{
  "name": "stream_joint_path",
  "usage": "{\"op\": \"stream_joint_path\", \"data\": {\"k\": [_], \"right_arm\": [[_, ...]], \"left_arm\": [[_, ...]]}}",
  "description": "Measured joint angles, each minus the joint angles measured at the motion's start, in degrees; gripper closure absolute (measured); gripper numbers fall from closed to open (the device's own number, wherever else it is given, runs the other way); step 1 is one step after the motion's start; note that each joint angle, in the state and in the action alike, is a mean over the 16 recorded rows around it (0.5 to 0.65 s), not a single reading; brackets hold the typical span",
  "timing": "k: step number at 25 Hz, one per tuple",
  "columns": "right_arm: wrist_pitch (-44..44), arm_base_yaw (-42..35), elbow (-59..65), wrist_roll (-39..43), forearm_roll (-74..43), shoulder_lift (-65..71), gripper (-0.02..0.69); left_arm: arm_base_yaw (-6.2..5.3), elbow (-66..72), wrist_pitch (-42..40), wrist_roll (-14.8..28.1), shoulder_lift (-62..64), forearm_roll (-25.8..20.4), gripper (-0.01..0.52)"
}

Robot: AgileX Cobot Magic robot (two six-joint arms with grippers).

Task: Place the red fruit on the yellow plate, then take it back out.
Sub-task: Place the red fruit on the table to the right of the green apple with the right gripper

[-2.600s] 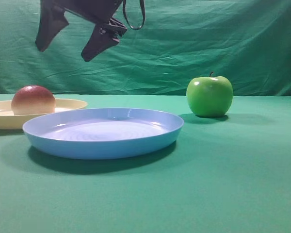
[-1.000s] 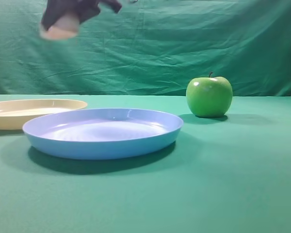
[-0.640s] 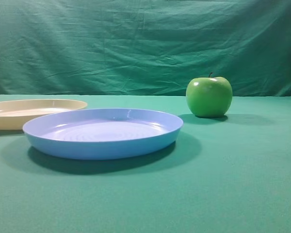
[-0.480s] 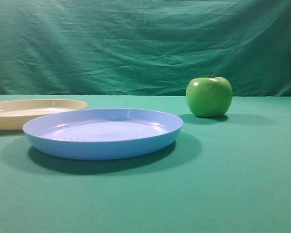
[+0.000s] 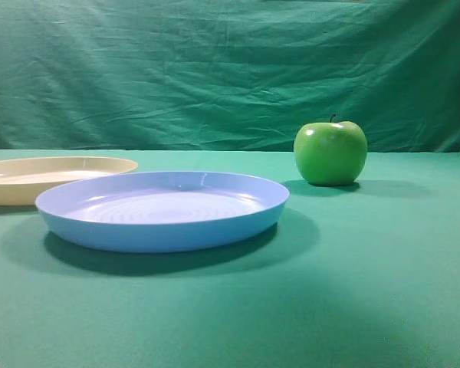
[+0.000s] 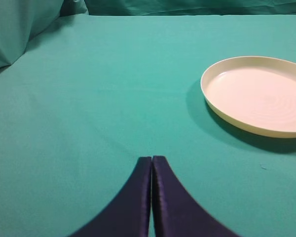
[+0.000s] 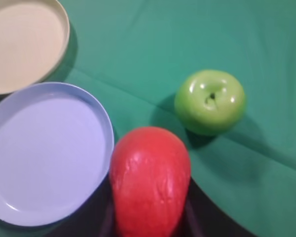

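Red fruit (image 7: 150,180) held aloft in right gripper (image 7: 150,217), clamped at flanks; judged light, rigid, matte, non-slip. Yellow plate (image 7: 59,29) at 11 o'clock. Left gripper (image 6: 152,165) closed, empty.

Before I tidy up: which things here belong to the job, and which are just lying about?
Job: red fruit, held in the right claw; yellow plate, bare.
Lying about: blue plate; green apple; green cloth.

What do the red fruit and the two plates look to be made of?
Red fruit: probably a foam or plastic replica, matte, finely wrinkled skin.
Yellow plate: likely moulded plastic, satin sheen, faint rings.
Blue plate: likely the same plastic, glossier rim highlights.
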Motion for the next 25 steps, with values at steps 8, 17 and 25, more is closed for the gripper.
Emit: {"op": "stream_joint_path", "data": {"k": [8, 17, 25], "right_arm": [[-11.36, -1.06, 12.91, 0.16, 0.96, -1.25, 0.467], [-24.38, -1.08, 17.87, 0.19, 1.41, 5.28, 0.457], [-31.94, -1.08, 18.26, 0.13, 1.47, 12.04, 0.316]], "left_arm": [[0.0, 0.0, 0.0, 0.0, 0.0, 0.0, 0.514], [0.0, 0.0, 0.0, 0.0, 0.0, 0.0, 0.514], [0.0, 0.0, 0.0, 0.0, 0.0, 0.0, 0.514]]}}
